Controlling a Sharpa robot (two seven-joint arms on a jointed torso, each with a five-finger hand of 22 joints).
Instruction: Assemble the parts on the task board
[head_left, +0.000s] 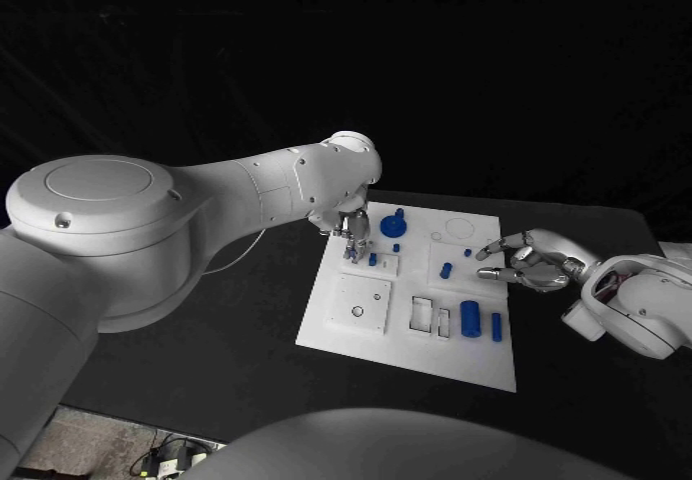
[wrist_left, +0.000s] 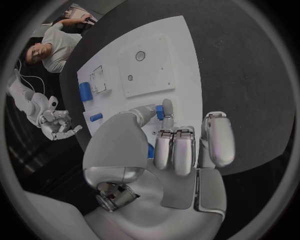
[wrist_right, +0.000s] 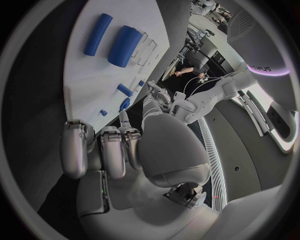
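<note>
The white task board lies mid-table. My left hand hovers over its far left part; in the left wrist view the thumb and a finger pinch a small blue peg held above the board. Another blue peg sits right beside the fingertips in the head view. A blue round knob stands just beyond that hand. My right hand hangs at the board's right edge, fingers curved and apart, holding nothing. A small blue piece lies left of it.
A thick blue cylinder and a slimmer one lie near the board's near right corner, next to rectangular slots. A raised square plate with holes sits at the near left. Black table surrounds the board.
</note>
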